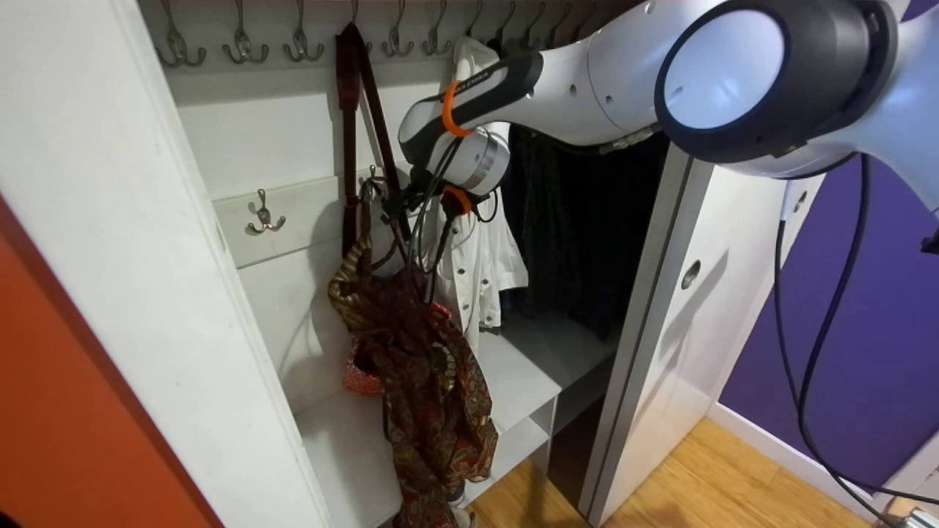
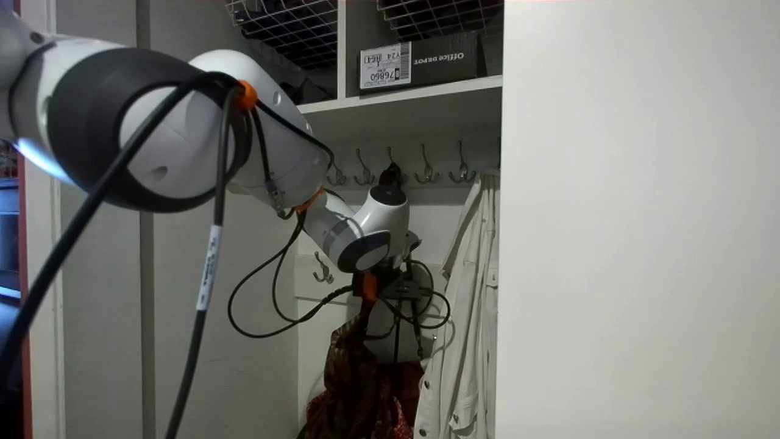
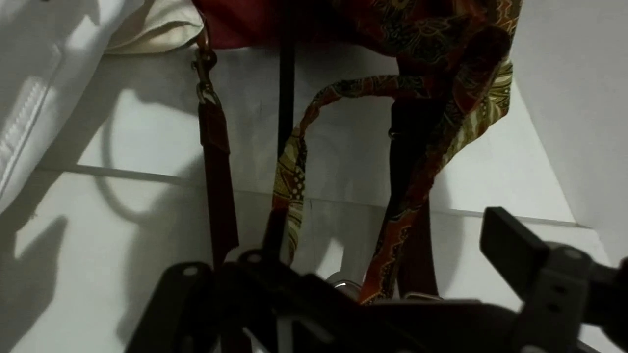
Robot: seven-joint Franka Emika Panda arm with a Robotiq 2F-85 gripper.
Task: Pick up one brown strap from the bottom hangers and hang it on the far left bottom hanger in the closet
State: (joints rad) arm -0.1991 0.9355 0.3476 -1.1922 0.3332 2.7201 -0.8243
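My pincer (image 3: 385,218) is spread, its fingers (image 3: 511,245) well apart near the height of the lower rail (image 1: 312,211) in the closet (image 1: 257,125), presumably so that a strap can come between them before I squeeze. Across that gap, in the wrist view, run a patterned cloth handle (image 3: 396,230) and one length of the reddish-brown leather strap (image 3: 418,250); I see neither pinched, and whether a finger brushes them I cannot tell. The leather strap is looped over a coat hook in the upper row (image 1: 355,10), so its two lengths fall past me, one ending in a metal clip (image 3: 202,73) beside red fabric (image 3: 240,24) whose weight probably pulls it straight. The patterned cloth bag (image 1: 433,389) sags below me, its handle rising to a lower coat hook (image 1: 372,174) that seems to carry it. Because the task speaks of bottom hangers, I judge this handle may be the brown strap meant, though the leather one fits the name. The far left bottom hanger (image 1: 264,215) stands bare, ready for it. Handle and strap cross so closely that a hasty squeeze could catch both.
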